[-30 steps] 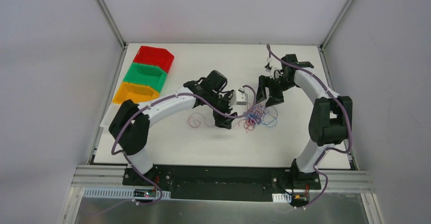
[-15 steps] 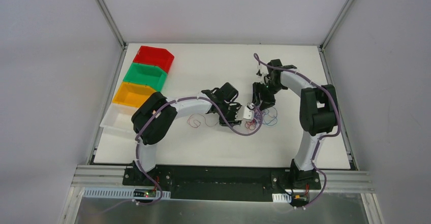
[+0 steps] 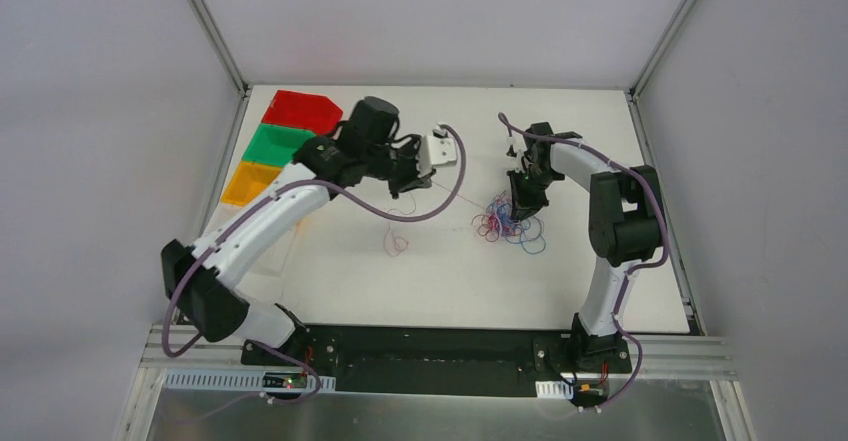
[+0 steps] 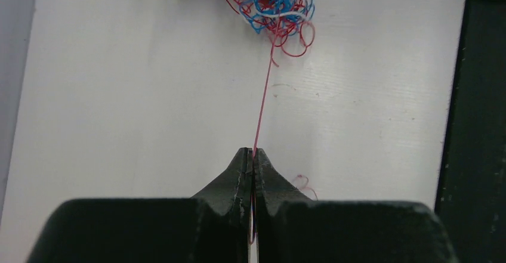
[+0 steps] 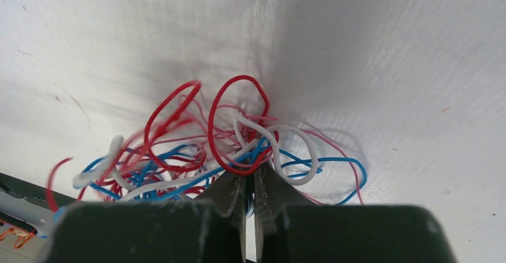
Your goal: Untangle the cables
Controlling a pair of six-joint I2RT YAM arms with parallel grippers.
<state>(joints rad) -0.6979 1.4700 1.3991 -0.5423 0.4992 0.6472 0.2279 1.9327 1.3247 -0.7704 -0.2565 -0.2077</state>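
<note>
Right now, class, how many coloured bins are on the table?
3, in a row along the table's left edge: red bin farthest back, green bin in the middle, orange bin nearest. The left arm overlaps them; another may be hidden.

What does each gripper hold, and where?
Left gripper pinches a taut red cable away from the tangle; right gripper clamps strands at the tangle's edge.

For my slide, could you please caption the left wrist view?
Left gripper, jaws shut, holds one red wire taut from the tangle.
</note>
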